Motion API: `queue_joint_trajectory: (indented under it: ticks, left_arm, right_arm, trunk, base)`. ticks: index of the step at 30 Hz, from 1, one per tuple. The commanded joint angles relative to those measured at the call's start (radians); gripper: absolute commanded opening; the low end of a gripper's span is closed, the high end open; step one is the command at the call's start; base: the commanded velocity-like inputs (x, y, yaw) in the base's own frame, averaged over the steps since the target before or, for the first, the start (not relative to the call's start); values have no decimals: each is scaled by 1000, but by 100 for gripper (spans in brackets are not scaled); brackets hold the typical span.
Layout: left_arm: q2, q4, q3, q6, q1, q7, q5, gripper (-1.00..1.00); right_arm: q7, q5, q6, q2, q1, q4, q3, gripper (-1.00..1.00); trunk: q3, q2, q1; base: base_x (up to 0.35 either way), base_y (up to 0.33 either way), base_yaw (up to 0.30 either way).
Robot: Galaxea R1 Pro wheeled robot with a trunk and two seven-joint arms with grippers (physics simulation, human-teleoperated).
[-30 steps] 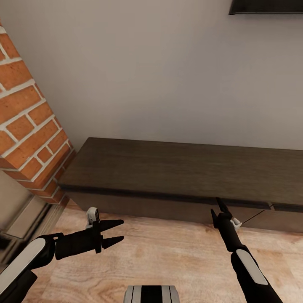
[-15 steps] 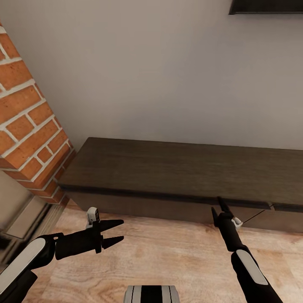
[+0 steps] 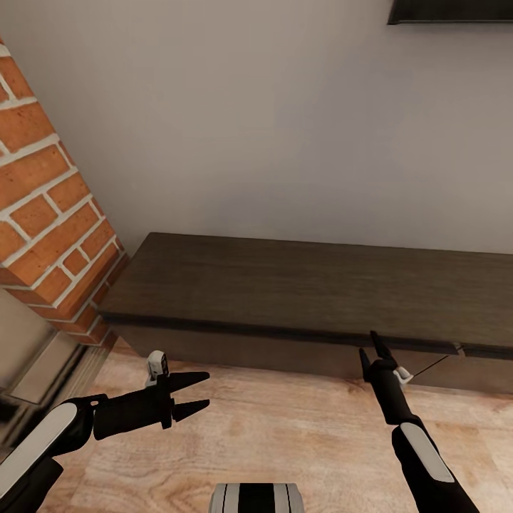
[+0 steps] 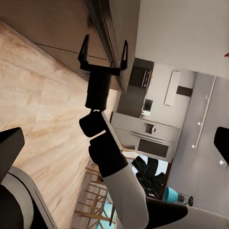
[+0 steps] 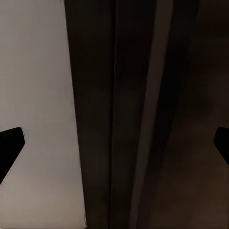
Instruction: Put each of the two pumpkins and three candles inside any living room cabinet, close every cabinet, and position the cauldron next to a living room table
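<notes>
The cabinet (image 3: 299, 288) is a long, low dark-brown unit against the grey wall, with its drawer fronts (image 3: 235, 349) facing me. My right gripper (image 3: 370, 348) is open, its fingertips at the front edge just under the top. In the left wrist view the right gripper (image 4: 104, 50) shows both fingers spread against the cabinet edge (image 4: 112, 28). In the right wrist view the dark cabinet edge (image 5: 129, 114) runs between the wide-apart fingertips (image 5: 9, 148). My left gripper (image 3: 198, 393) hangs open and empty over the floor, well short of the cabinet. The pumpkins, candles, cauldron and table are out of view.
A red brick column (image 3: 50, 199) stands at the cabinet's left end, with a glassy panel (image 3: 28, 356) below it. A dark screen (image 3: 449, 11) hangs on the wall at top right. Wooden floor (image 3: 285, 434) lies between me and the cabinet. A seam between drawer fronts (image 3: 459, 349) shows at right.
The right gripper has crept very slightly to the right along the cabinet's front edge. The left arm and the view have stayed put.
</notes>
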Motion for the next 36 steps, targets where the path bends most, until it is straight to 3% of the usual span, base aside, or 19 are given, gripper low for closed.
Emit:
queue_joint_trajectory:
  ticks: [1,36]
  left_arm:
    - [1,0,-1,1,-1,-4,-2,100]
    - [-1,0,-3,0,-1,3,-2,100]
  right_arm:
    - [10,-11,10,0,0,0,-1,100]
    - [24,-11,10,-2,0,0,-2,100]
  trunk:
    - [-1,0,0]
    - [-1,0,0]
  base:
    - [0,0,0]
    - [-10,-63,0]
